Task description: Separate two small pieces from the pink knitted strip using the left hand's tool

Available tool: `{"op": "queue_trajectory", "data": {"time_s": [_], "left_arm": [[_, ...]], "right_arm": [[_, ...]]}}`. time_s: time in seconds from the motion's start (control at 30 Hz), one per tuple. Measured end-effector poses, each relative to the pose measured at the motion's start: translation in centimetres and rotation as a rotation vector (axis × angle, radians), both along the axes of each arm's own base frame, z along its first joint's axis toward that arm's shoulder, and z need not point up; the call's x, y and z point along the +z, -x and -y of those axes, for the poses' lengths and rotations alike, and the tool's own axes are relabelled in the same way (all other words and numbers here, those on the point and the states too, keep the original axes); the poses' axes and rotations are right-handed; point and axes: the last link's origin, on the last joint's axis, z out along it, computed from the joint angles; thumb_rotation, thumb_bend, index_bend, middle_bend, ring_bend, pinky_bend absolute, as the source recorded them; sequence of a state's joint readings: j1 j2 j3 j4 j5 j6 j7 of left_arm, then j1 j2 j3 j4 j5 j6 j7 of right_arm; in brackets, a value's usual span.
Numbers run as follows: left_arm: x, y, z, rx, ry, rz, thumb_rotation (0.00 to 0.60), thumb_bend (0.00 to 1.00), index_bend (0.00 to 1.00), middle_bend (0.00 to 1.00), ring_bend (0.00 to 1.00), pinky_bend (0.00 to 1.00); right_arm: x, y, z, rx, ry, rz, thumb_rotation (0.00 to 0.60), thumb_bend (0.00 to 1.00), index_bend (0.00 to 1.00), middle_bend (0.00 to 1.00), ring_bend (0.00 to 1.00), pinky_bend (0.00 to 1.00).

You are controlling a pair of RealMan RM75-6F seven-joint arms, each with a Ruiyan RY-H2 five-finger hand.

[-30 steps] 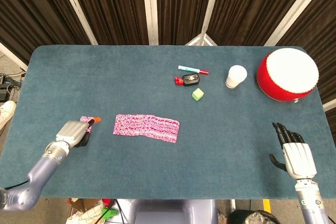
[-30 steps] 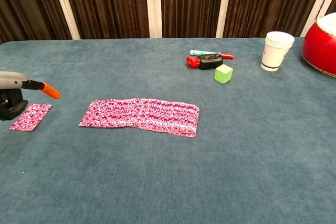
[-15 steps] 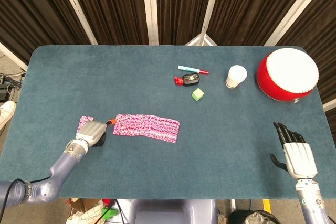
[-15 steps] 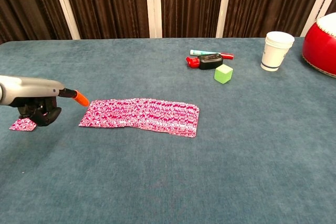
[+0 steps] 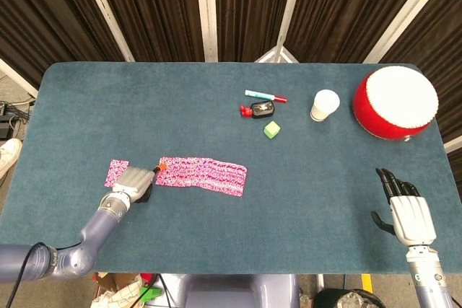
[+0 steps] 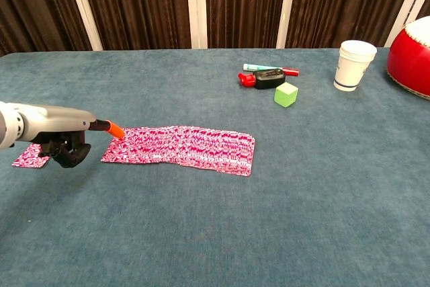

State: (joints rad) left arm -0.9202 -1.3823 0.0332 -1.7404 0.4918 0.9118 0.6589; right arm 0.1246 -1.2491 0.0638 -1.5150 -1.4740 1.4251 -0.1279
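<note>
Head view is showing me the pink knitted strip (image 5: 202, 175) lying flat on the left half of the table (image 5: 216, 106), its long axis running left to right. I am keeping the left hand (image 5: 134, 181) just off the strip's left end, wrapped around a tool with an orange tip (image 5: 162, 166), and that tip is pointing right, along the strip's length, sitting at its far left corner. From the chest view the orange tip (image 6: 115, 130) is hovering at or just over that same edge; I cannot tell whether it is touching the knit. One small pink piece (image 5: 116, 172) is already lying apart to the left of the hand, partly hidden behind it.

So the strip lies directly to the right of the tool, and I judge the second separation has to come from this near end, with the tool crossing the short width, not the length.

The right hand (image 5: 406, 210) is resting well apart at the far right edge, fingers extended and holding nothing, far too distant to steady the strip.
</note>
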Motion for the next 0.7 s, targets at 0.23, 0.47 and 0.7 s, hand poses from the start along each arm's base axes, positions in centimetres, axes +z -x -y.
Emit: {"op": "queue_trajectory", "data": {"time_s": [0.23,0.47,0.7], "left_arm": [[-0.21,0.14,0.1,0.01,0.008,-0.019,0.6,1.0,0.1,0.84,0.81,0.72],[-0.52,0.15,-0.15,0.022,0.017,-0.042,0.6,1.0,0.1,0.84,0.81,0.72],[-1.03,-0.04,-0.35,0.024,0.026,-0.066,0.6,1.0,0.1,0.84,0.81,0.72]], "right_arm": [[0.07,0.03,0.02,0.0,0.002,0.002,0.6,0.28,0.01,0.15,0.23,0.24],[0.06,-0.04,0.03,0.002,0.003,0.005,0.6,0.28,0.01,0.15,0.23,0.24],[0.04,-0.03,0.05,0.003,0.003,0.005,0.6,0.28,0.01,0.15,0.23,0.24]]}}
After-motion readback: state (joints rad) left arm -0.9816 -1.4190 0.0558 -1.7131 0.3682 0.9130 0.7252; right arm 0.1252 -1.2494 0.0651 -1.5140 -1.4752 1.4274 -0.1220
